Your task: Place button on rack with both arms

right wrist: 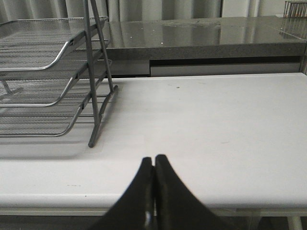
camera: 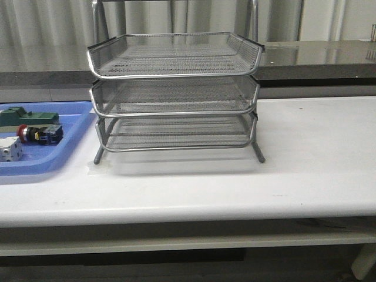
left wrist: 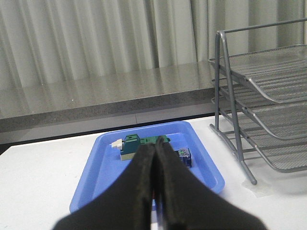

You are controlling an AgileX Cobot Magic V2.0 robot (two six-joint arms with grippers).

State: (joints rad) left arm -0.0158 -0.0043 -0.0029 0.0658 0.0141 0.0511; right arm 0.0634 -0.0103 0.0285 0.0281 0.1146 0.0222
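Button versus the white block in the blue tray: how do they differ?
The button is dark, with a red cap, black barrel and blue end; the white block is pale and boxy. The button lies farther back in the blue tray; the white block sits nearer the front edge. Both are small and ungripped.

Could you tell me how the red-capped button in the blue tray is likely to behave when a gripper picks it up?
The button lies on its side in the blue tray. Its rounded red cap and barrel suggest it may roll or pivot if nudged. It looks rigid and probably light. The squarer blue block end likely offers the steadier grip.
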